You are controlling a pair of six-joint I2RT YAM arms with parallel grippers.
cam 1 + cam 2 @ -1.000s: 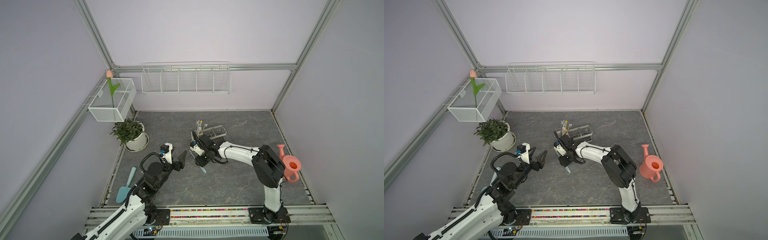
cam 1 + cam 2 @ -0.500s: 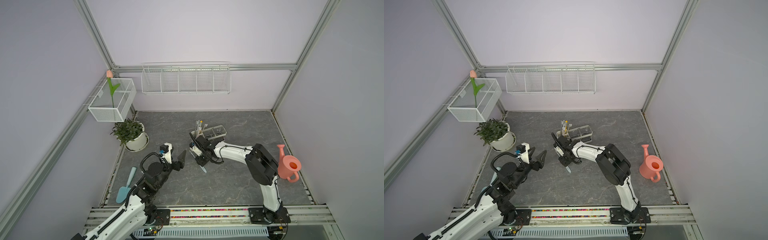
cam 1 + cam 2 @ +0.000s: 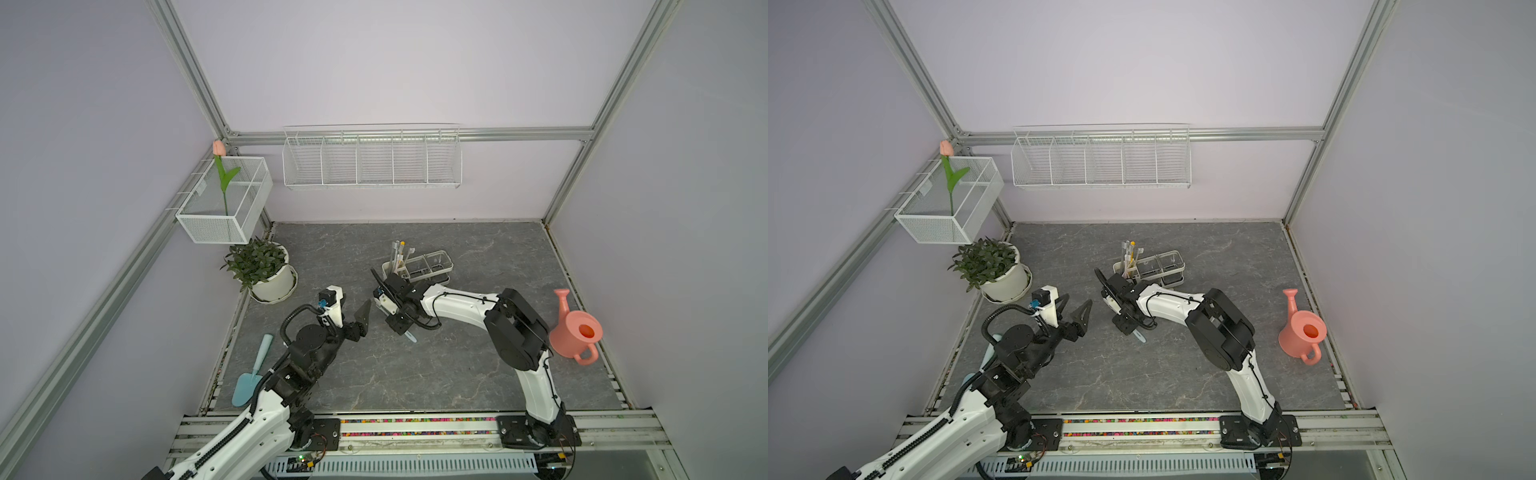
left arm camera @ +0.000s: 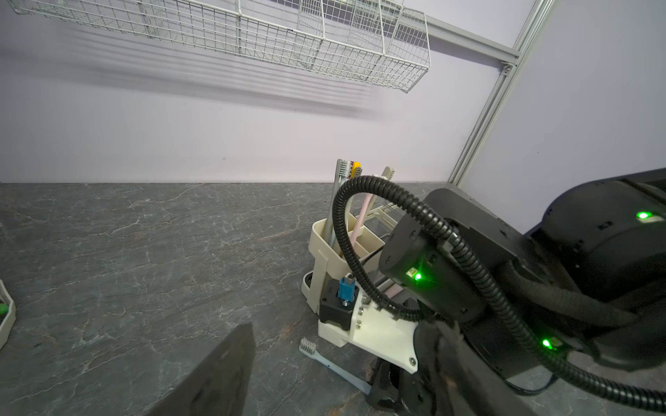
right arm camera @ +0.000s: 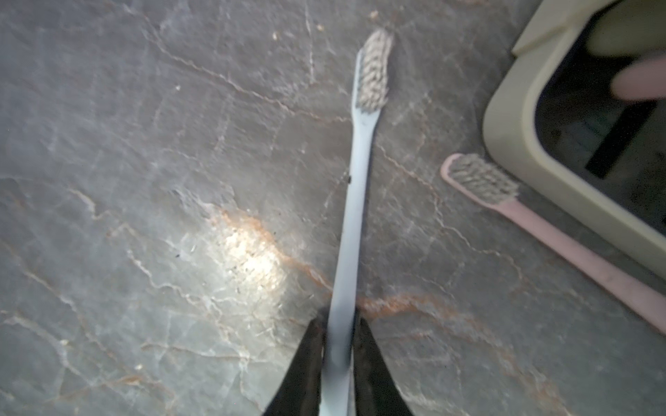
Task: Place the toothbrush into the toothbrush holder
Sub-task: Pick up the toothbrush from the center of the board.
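A pale blue-grey toothbrush [image 5: 355, 187] lies flat on the dark stone floor, bristle head away from my right gripper [image 5: 338, 335]. That gripper is shut on its handle, with a black finger on each side. In both top views the right gripper [image 3: 398, 326] [image 3: 1126, 327] points down just in front of the toothbrush holder [image 3: 441, 257] [image 3: 1173, 257], and only the handle's end [image 3: 411, 337] shows. The cream holder [image 4: 322, 248] has several brushes standing in it. My left gripper [image 3: 1073, 308] hovers open and empty a little to the left. The left wrist view shows the toothbrush [image 4: 329, 362] too.
A pink toothbrush [image 5: 540, 223] lies on the floor against the holder's base [image 5: 519, 169]. A potted plant [image 3: 266, 270] and a blue trowel [image 3: 251, 372] are at the left edge. A pink watering can [image 3: 575, 330] is at the right. Wire baskets [image 3: 372, 160] hang on the walls.
The right gripper's fingers have closed onto the toothbrush handle. The right arm's elbow has shifted slightly left. The left arm has not moved.
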